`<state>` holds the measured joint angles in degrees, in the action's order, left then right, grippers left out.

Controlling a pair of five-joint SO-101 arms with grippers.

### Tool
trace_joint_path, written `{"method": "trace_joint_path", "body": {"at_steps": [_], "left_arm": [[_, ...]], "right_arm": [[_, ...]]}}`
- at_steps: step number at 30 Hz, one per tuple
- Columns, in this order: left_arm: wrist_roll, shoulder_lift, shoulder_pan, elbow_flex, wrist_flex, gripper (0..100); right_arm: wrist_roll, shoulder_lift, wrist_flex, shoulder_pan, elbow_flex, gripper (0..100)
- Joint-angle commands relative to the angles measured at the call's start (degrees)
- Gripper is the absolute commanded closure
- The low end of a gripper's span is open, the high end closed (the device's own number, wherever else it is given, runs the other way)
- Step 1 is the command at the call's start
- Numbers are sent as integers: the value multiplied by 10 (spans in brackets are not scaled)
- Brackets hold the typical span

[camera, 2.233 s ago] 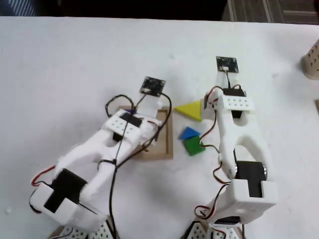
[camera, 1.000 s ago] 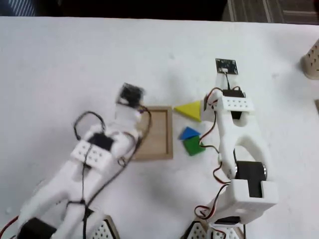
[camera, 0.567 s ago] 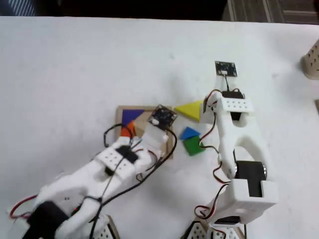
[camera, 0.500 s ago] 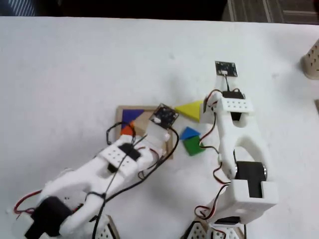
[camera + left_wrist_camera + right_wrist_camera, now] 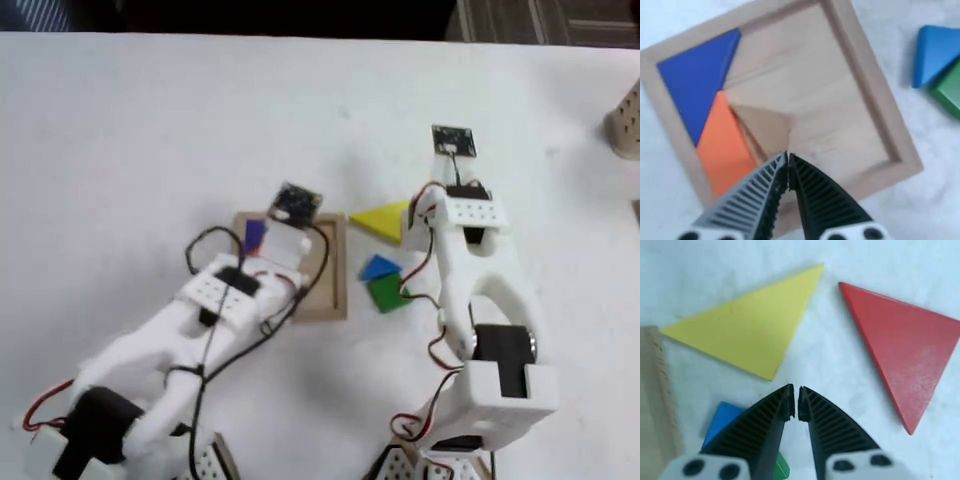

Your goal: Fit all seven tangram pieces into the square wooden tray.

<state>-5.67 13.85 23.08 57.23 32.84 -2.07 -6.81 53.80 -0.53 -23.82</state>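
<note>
You look down on a robotics lab setup: a white bench [image 5: 130, 130] carries the left arm [image 5: 190, 320] and right arm [image 5: 480, 270], wires exposed.

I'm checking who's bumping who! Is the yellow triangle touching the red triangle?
Apart. The right wrist view shows a strip of white table between the yellow triangle and the red triangle.

Most of the wooden tray [image 5: 338, 270] under the left arm [image 5: 200, 312]; green piece [image 5: 950, 93] partly past the edge
</note>
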Motion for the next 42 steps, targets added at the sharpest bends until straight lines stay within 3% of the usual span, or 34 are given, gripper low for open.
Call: {"method": "trace_joint_path", "body": {"at_steps": [1,16,22,27,34,42], "left_arm": [[-4,0,-28,-25,-13,976],[-4,47,-26,-14,-4,976],[-8,123,20,55,-74,976],[-60,81,43,35,-120,976],[-44,-73,25,-85,-59,976],[-45,-81,-38,-102,-17,976]], "right_arm": [[-3,13,-9,-5,2,978],[-3,13,-9,-5,2,978],[-5,13,-9,-5,3,978],[-7,13,-7,-5,3,978],[-7,13,-7,-5,3,978],[-6,13,-7,-5,3,978]]}}
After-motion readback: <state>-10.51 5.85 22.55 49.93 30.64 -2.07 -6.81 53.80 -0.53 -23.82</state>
